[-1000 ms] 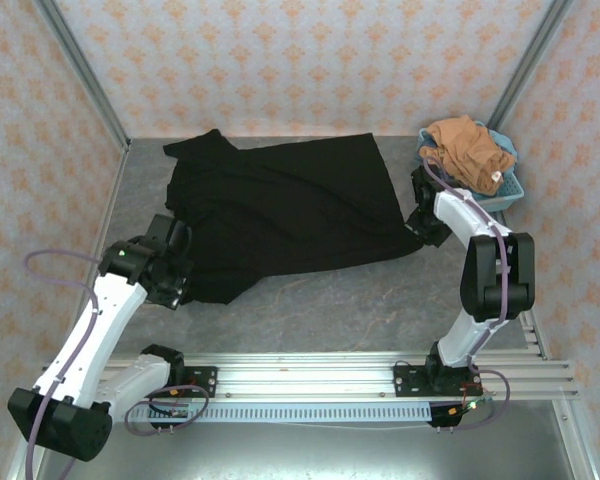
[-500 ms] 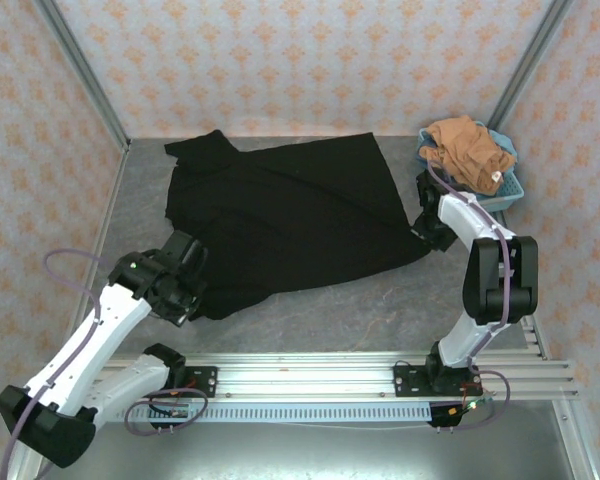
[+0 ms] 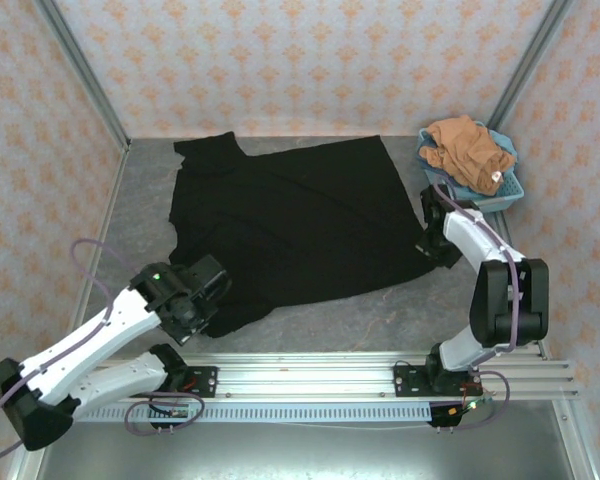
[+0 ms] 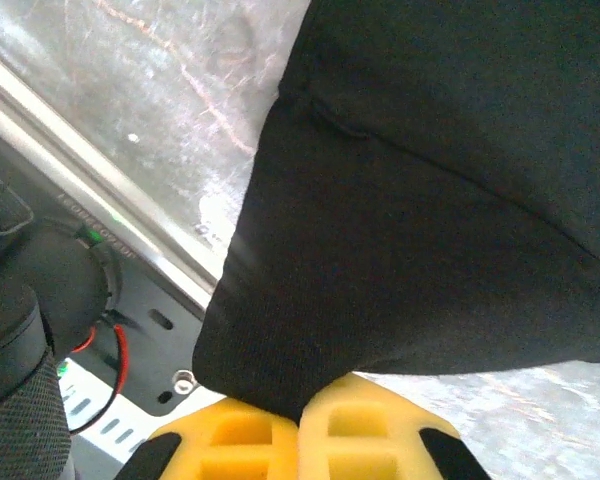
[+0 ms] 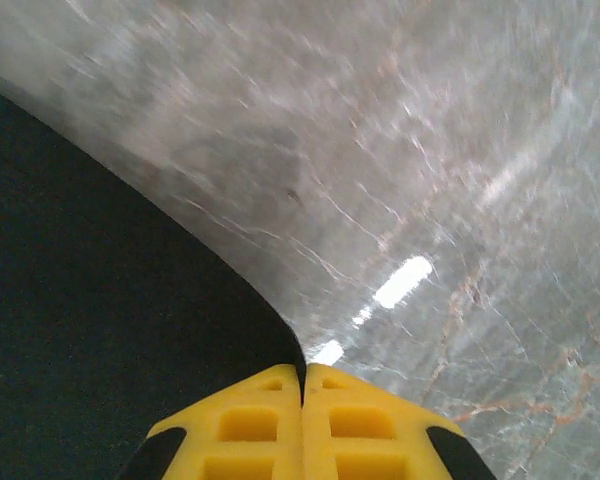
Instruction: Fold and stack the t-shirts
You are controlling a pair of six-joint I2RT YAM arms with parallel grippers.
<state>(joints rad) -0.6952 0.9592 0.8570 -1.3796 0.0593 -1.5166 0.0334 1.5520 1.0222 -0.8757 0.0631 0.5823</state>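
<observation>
From above, the black tee (image 3: pixel 290 225) lies spread across the grey table (image 3: pixel 380 300). The left gripper (image 3: pixel 202 300) is at its near-left corner and the right gripper (image 3: pixel 435 240) at its right corner. The orange tee (image 3: pixel 467 150) sits heaped in a blue basket (image 3: pixel 510 188) at the far right, apart from the black one.

At the left wrist, the yellow fingers (image 4: pixel 245 435) are pressed together on a corner of the black tee (image 4: pixel 430 200), held up above the table.

At the right wrist, the right gripper (image 5: pixel 303 375) has its fingers closed tight on the tee's curved edge (image 5: pixel 100 300), with bare marbled table (image 5: pixel 430 150) beyond.
</observation>
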